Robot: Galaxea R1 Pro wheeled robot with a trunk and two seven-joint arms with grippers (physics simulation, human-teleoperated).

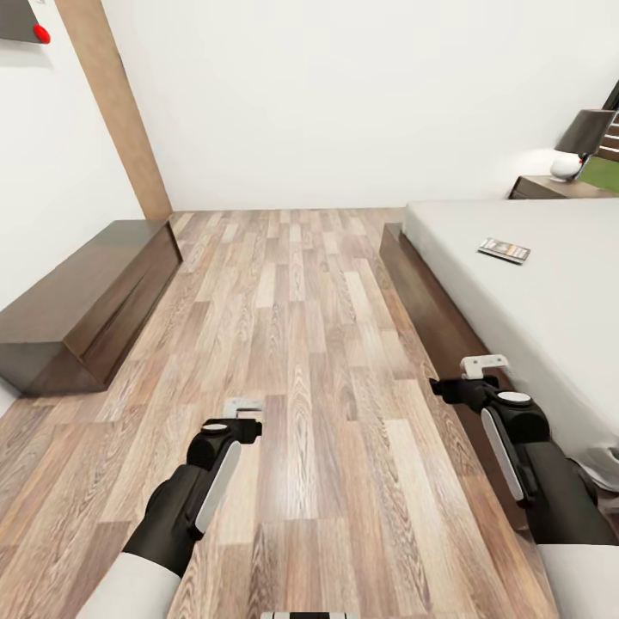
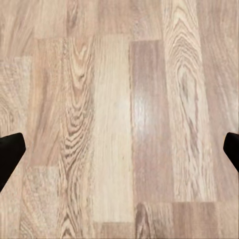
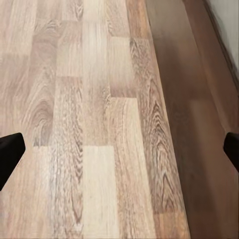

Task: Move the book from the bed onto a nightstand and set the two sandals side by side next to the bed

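Head view: robot stands on the wood-plank floor (image 1: 292, 344) beside the bed (image 1: 533, 292). The book (image 1: 505, 250) lies flat on the grey mattress, well ahead of the right gripper (image 1: 481, 368) and out to its right, far from the left gripper (image 1: 243, 407). A nightstand (image 1: 550, 186) with a lamp (image 1: 580, 142) sits beyond the book, at the head of the bed. A low dark cabinet (image 1: 86, 301) stands against the wall, ahead of the left gripper and to its left.

Left wrist view: bare floor planks (image 2: 119, 119) between the jaws. Dark fingertips (image 2: 10, 154) sit at opposite frame edges, so the jaws are spread wide and hold nothing.

Right wrist view: planks between the jaws, with the dark wooden bed frame (image 3: 199, 124) toward one fingertip (image 3: 231, 149). Jaws likewise wide apart, empty.

Handling judgement: the book looks thin, light and fairly stiff, lying flush on a soft mattress. A pinch across one overhanging or lifted edge, cover to cover, seems the likely hold; a glossy cover may slip.
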